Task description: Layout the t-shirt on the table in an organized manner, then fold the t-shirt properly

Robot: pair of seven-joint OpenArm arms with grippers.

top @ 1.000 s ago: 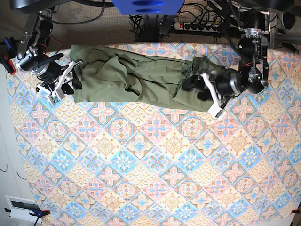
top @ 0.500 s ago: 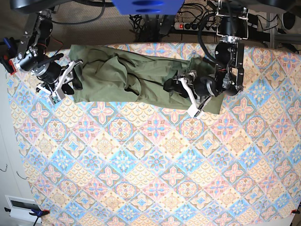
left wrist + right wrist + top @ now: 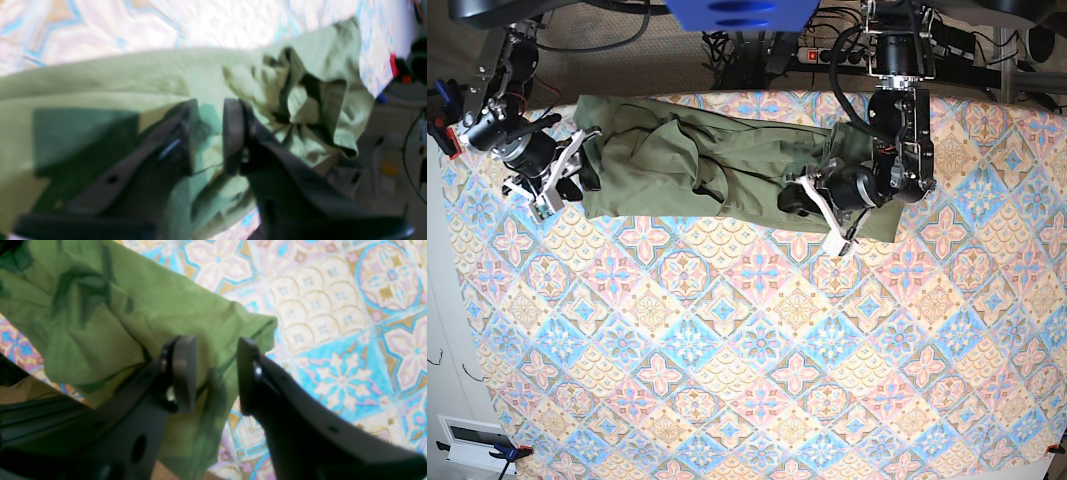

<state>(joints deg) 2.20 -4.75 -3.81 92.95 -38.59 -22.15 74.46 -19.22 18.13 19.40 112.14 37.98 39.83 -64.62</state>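
The t-shirt (image 3: 717, 165) lies bunched along the table's (image 3: 757, 380) far edge, long axis left–right, the near cloth bare. Left gripper (image 3: 812, 205) nearly closed, hovering above the shirt; right gripper (image 3: 567, 170) half-open, straddling the shirt's end.

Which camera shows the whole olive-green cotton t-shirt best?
The base view: the olive-green cotton t-shirt lies bunched lengthwise, seen end to end. The left wrist view shows only crumpled folds, the right wrist view only one corner.
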